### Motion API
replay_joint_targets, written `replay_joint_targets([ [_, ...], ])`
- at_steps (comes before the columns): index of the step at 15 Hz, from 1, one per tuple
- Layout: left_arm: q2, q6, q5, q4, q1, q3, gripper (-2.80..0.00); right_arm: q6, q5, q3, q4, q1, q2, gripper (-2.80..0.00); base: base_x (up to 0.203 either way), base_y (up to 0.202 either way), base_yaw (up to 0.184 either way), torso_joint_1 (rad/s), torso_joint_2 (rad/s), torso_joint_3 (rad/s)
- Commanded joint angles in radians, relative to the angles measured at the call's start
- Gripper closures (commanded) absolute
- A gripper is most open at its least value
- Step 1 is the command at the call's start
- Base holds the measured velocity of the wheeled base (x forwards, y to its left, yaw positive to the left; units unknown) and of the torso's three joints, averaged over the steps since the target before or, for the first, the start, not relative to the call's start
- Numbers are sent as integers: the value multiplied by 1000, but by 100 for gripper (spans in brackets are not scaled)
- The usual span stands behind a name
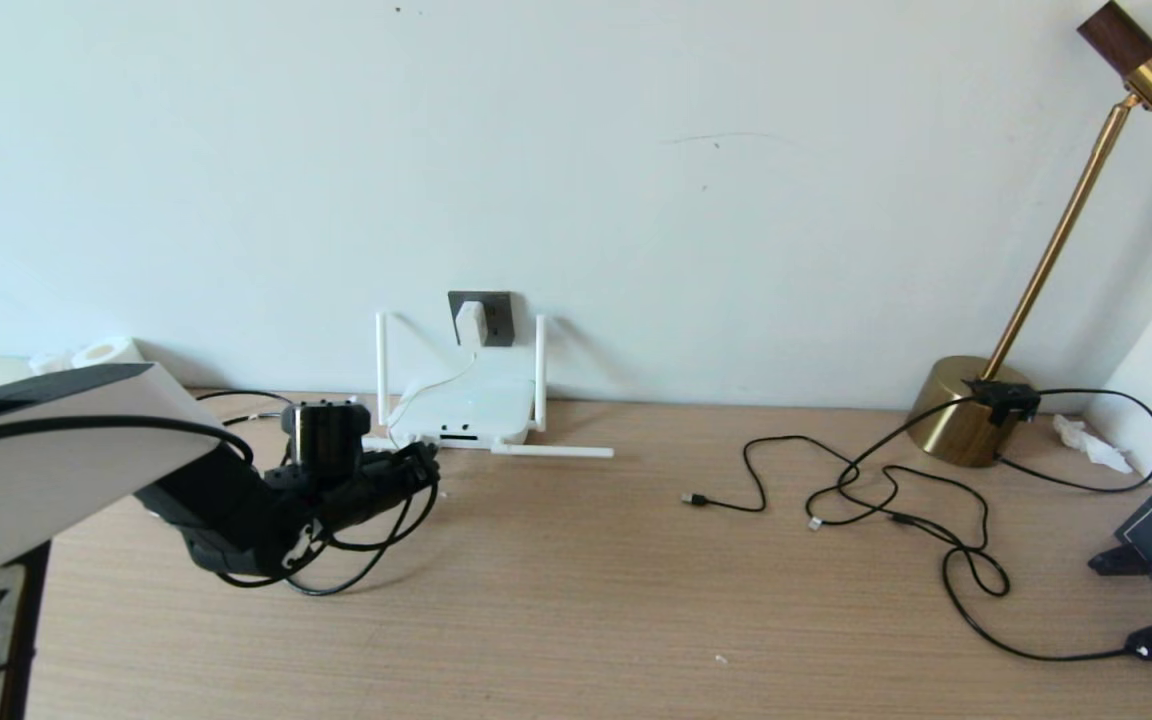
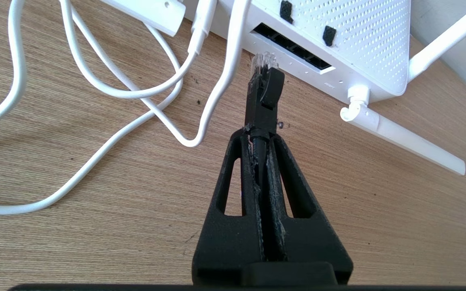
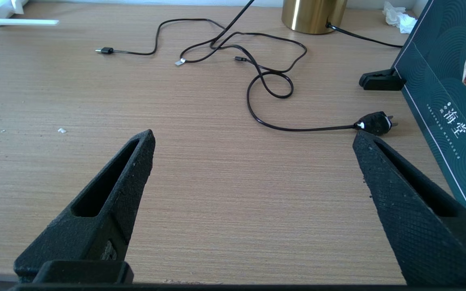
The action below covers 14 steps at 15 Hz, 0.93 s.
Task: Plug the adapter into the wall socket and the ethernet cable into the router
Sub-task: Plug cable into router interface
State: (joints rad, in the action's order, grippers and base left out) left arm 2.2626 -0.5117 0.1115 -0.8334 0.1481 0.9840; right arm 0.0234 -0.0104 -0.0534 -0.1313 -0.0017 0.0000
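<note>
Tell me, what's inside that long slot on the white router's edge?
The router slot shows a row of dark empty ports. The ethernet cable plug, held in the left gripper, sits just outside them. How deep the ports go is hidden.

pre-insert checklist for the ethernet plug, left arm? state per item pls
1. White rounded-square adapter seated in the dark grey square wall socket: ok.
2. Left end effector shut on the thick black ethernet cable just behind its plug: ok.
3. Clear plug tip facing the dark port slots of the flat white router: ok, close but not in yet.
4. Plug square to one slot: cannot tell.
5. Thin white cord clear of the plug's path: not ok, it runs right beside the tip.
6. Right end effector open, over bare wooden desk, away from the router: ok.
</note>
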Motion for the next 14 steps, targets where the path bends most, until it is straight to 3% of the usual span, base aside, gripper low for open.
replay_joint_targets([
  [1,6,-2,0,11,1,16,0,0,0,0,-1,0,2,-280,0,0,0,0,0,0],
  [14,51,-5,2,40,-1,85,0,0,0,0,-1,0,2,-280,0,0,0,0,0,0],
])
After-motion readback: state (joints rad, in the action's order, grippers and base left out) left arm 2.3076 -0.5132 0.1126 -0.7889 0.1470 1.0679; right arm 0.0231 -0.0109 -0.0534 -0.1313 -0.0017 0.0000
